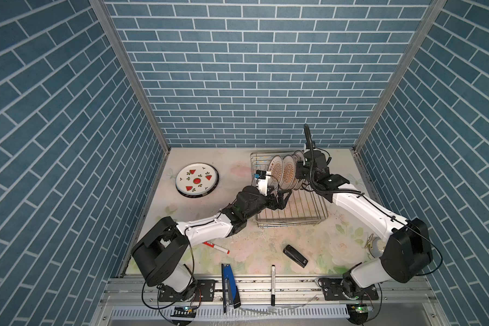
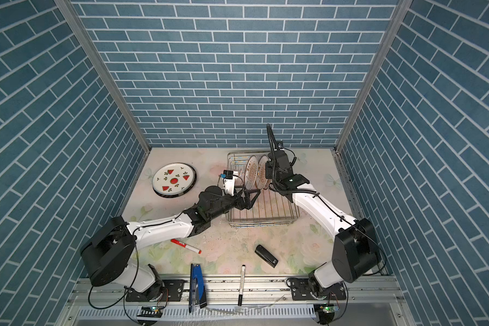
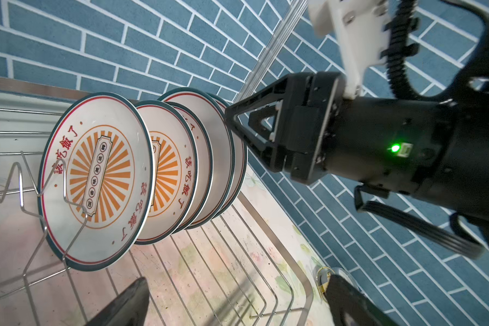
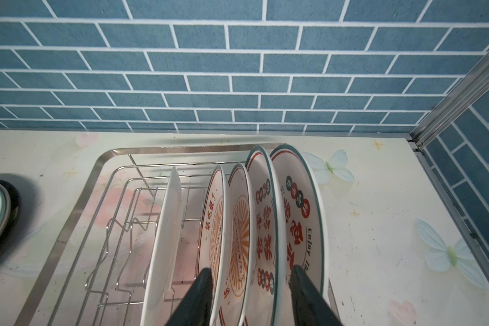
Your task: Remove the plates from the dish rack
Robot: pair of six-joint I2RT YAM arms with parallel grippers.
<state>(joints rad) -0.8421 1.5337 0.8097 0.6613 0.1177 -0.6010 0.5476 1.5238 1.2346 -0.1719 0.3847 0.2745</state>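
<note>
1. Your rack (image 1: 294, 217) sits at the right rear of the table (image 1: 237, 169), close to the back wall (image 1: 251, 84).
2. Five plates (image 4: 237, 225) stand on edge in the rack's rear half, leaning close together in a row. The three sunburst ones are on the left and the two with red characters are on the right.
3. A watermelon plate (image 1: 196, 179) lies flat and face up at the table's left rear, well apart from the rack.
4. Your right gripper (image 4: 250, 269) comes in from the right, at the upper rims of the standing plates. Its fingers (image 4: 201, 299) stand partly apart with rims between them. You cannot tell whether they pinch any plate.
5. Your left gripper (image 3: 236, 282) hangs over the rack's bare front part. Its fingers (image 3: 124, 304) are spread wide, hold nothing and are clear of the plates.
</note>
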